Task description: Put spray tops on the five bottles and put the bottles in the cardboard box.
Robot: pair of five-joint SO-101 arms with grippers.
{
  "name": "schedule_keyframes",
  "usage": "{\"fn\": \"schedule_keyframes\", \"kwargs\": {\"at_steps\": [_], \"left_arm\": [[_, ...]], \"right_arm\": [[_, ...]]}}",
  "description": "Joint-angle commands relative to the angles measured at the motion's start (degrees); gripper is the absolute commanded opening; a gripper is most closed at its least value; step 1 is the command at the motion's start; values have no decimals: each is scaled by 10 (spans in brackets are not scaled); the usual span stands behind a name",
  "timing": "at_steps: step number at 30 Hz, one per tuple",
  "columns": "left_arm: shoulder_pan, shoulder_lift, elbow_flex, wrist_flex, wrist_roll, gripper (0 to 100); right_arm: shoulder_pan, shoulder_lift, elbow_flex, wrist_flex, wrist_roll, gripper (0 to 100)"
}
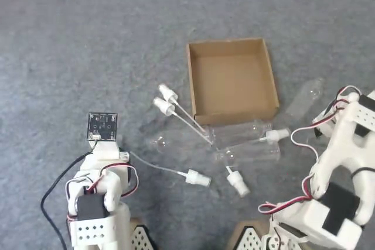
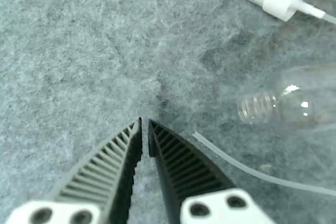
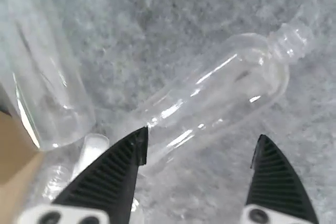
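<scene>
The open cardboard box (image 1: 231, 80) lies at the table's middle. Clear bottles lie on their sides in front of it (image 1: 237, 133), one (image 1: 249, 153) just nearer, one (image 1: 159, 143) to its left and one (image 1: 304, 98) to its right. Loose white spray tops (image 1: 169, 93) (image 1: 198, 178) (image 1: 237, 182) lie around them. My left gripper (image 2: 145, 123) is shut and empty over bare carpet, beside a bottle's threaded neck (image 2: 257, 107). My right gripper (image 3: 202, 135) is open, its fingers straddling the base end of a capless bottle (image 3: 220, 87) without touching it.
Grey carpet (image 1: 70, 57) covers the table, with free room on its left half and behind the box. A second bottle (image 3: 42, 77) and a white spray top (image 3: 92, 148) lie close to my right gripper. A long dip tube (image 2: 252, 174) runs past my left fingers.
</scene>
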Motion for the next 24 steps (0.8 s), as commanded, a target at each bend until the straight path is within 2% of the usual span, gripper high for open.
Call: {"fn": "schedule_keyframes", "kwargs": {"at_steps": [1, 7, 11, 13, 16, 18, 22, 24], "left_arm": [[-2, -11, -5, 3, 2, 12], [-1, -11, -5, 3, 3, 12], [2, -11, -5, 3, 4, 12], [2, -11, -5, 3, 4, 12], [3, -12, -5, -11, -11, 12], [-2, -12, -5, -47, -71, 12], [-3, -11, -15, -105, -253, 12], [-3, -11, -45, -92, -257, 12]], "right_arm": [[3, 34, -25, -9, -12, 273], [6, 87, -24, -63, -2, 144], [7, 117, -25, -85, 35, 144], [17, 122, -28, -87, 76, 141], [43, 120, -46, -93, 166, 140], [58, 120, -66, -93, 236, 140], [75, 125, -91, -92, 444, 139], [81, 125, -92, -89, 560, 139]]}}
